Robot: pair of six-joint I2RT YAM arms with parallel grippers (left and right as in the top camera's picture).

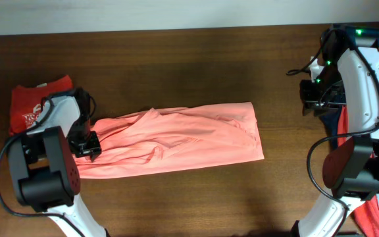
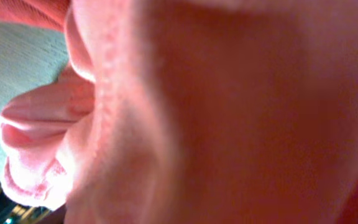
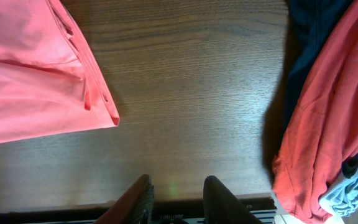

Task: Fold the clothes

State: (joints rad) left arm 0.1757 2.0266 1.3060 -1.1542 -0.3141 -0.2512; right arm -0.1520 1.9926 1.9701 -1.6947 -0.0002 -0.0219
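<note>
While the left gripper (image 1: 89,143) sits at the shirt's left end, the crosswise fold looks to be the step in hand.

Lying as a long narrow band, the salmon-pink shirt (image 1: 176,141) spans the middle of the table (image 1: 176,59). Next, I'd judge, that left end must be lifted and carried squarely over to the right edge. The left wrist view is all pink cloth pressed close, so I can't tell whether its fingers are clamped. The right gripper (image 3: 178,198) hovers over bare wood between the shirt and a coral-red garment (image 3: 328,112), its fingers (image 3: 143,196) apart and holding nothing.
</note>
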